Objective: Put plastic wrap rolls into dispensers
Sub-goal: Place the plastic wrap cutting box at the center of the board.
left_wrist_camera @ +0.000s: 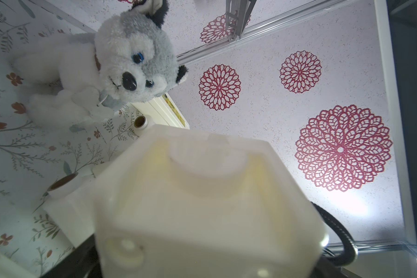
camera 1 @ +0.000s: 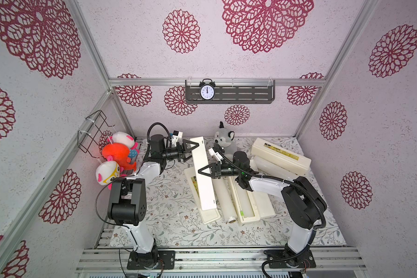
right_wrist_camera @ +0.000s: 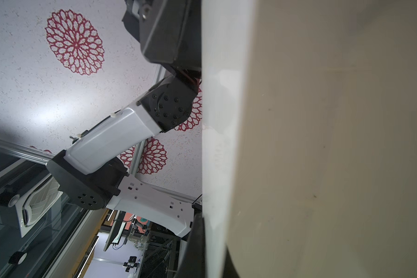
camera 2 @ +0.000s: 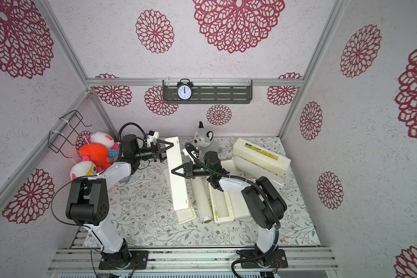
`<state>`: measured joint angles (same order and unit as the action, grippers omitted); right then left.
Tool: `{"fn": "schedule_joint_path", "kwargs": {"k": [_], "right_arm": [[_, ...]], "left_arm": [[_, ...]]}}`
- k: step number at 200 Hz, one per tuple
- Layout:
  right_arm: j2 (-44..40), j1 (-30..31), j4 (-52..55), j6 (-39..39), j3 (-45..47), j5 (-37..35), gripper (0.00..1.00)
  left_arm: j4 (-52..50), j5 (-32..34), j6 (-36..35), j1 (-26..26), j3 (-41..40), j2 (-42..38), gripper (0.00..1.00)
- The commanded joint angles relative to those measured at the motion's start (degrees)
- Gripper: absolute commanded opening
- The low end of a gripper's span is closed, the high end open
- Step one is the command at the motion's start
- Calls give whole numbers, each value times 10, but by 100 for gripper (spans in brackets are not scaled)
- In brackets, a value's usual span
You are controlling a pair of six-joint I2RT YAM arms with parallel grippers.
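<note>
In both top views one dispenser (camera 1: 204, 178) (camera 2: 177, 175) stands open at mid-table, one long white half raised on edge over the flat half. My right gripper (camera 1: 200, 172) (camera 2: 173, 171) is shut on the raised half's upper edge (right_wrist_camera: 226, 144). My left gripper (camera 1: 193, 152) (camera 2: 163, 151) is open, its fingers spread around the far end, which fills the left wrist view (left_wrist_camera: 202, 192). A plastic wrap roll (camera 1: 223, 199) lies loose beside it. To its right a second dispenser (camera 1: 255, 211) lies open. The third dispenser (camera 1: 281, 155) is closed at the back right, with another roll (camera 1: 275, 168) against it.
A grey husky plush (camera 1: 224, 140) (left_wrist_camera: 121, 60) sits at the back behind the dispensers. Plush toys (camera 1: 116, 154) hang at the left wall below a wire basket (camera 1: 94, 130). A clock (camera 1: 207, 92) stands on the back wall shelf. The table carries a floral cloth (camera 1: 169, 216).
</note>
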<state>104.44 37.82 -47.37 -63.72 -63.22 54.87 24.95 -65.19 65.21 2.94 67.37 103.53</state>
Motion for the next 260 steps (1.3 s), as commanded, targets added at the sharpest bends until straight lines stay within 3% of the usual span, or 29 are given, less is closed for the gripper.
{"fn": "schedule_joint_path", "kwargs": {"k": [1,21,36,50,81,113,139,182,228,260], "right_arm": [[-30,-9,-40,-8,6,-13,0],[-28,-12,-30,-8,9,-22,0],[-31,-13,4,10,3,-37,0],[-36,-12,48,36,-5,-54,0],[-37,-5,59,40,-11,-54,0],[-29,12,15,15,-13,-31,0],[-22,21,66,39,-23,-62,0],[14,48,227,94,-102,-161,0],[99,97,339,91,-215,-270,0],[173,138,418,108,-326,-319,0]], "left_arm": [[215,17,160,-39,-17,-1,98],[376,28,277,-66,-26,20,98],[386,37,285,-82,-34,17,98],[320,42,236,-92,-41,-2,98],[67,66,72,-109,-27,-43,98],[120,51,115,-120,-11,-20,98],[57,60,74,-123,-8,-32,98],[-317,162,-167,-134,27,-115,98],[-415,227,-209,-188,-21,-181,98],[-420,242,-213,-222,-62,-214,98]]}}
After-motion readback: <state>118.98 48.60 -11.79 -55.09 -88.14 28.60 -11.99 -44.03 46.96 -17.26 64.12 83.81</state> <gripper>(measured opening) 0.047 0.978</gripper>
